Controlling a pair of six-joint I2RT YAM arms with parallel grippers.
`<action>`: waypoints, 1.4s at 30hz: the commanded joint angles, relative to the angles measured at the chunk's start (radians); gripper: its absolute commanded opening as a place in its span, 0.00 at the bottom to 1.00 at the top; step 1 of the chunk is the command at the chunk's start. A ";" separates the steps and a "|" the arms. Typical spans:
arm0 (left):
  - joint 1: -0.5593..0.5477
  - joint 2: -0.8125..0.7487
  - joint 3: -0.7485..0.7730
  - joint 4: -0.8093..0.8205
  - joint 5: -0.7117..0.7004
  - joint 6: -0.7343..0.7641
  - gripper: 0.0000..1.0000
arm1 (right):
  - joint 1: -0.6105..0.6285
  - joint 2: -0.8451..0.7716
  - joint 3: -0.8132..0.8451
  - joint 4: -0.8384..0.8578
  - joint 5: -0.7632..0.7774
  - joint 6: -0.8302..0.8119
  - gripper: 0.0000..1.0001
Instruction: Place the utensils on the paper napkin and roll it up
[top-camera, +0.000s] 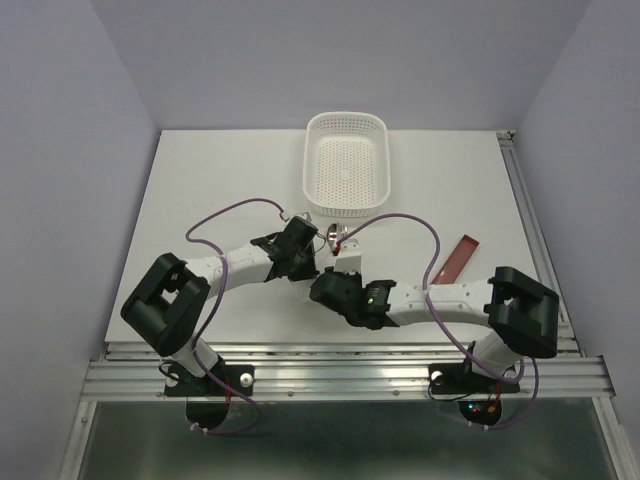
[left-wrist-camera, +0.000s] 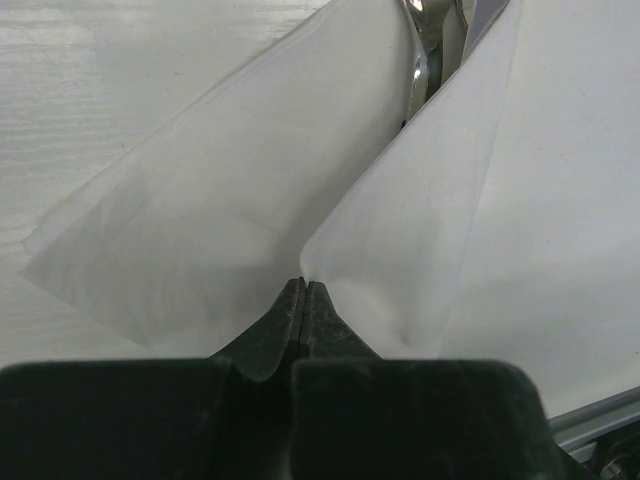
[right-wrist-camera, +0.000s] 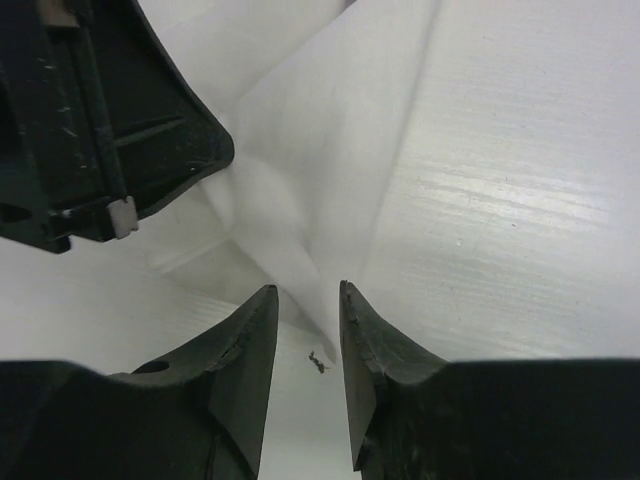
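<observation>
Just in front of the white basket's (top-camera: 313, 160) near left corner, the left gripper (left-wrist-camera: 303, 285) has its fingers pressed fully together, pinching an edge of the paper napkin (left-wrist-camera: 200, 200), which rises in two loose folds from the pinch. Between those folds the spoon (left-wrist-camera: 425, 45) lies near the basket's near rim. Its shiny bowl pokes out and points toward the basket, while its handle is hidden inside the paper, so its long axis cannot be told. To the right, further from the basket, the right gripper (right-wrist-camera: 305, 290) has its fingers slightly parted, with a creased corner of napkin reaching the gap between the tips. The basket stands upright on the table (top-camera: 220, 180), its perforated floor showing. Well to the basket's right lies a flat red-brown strip (top-camera: 458, 258).
</observation>
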 joint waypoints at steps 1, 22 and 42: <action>0.000 0.011 -0.018 0.020 -0.036 0.006 0.00 | 0.011 -0.102 -0.063 0.086 -0.038 -0.022 0.35; 0.000 0.064 -0.021 0.032 -0.058 0.005 0.00 | -0.014 -0.099 -0.232 0.367 -0.164 -0.093 0.09; 0.000 0.043 -0.034 0.030 -0.024 0.029 0.00 | -0.024 -0.201 -0.175 0.221 -0.090 -0.080 0.10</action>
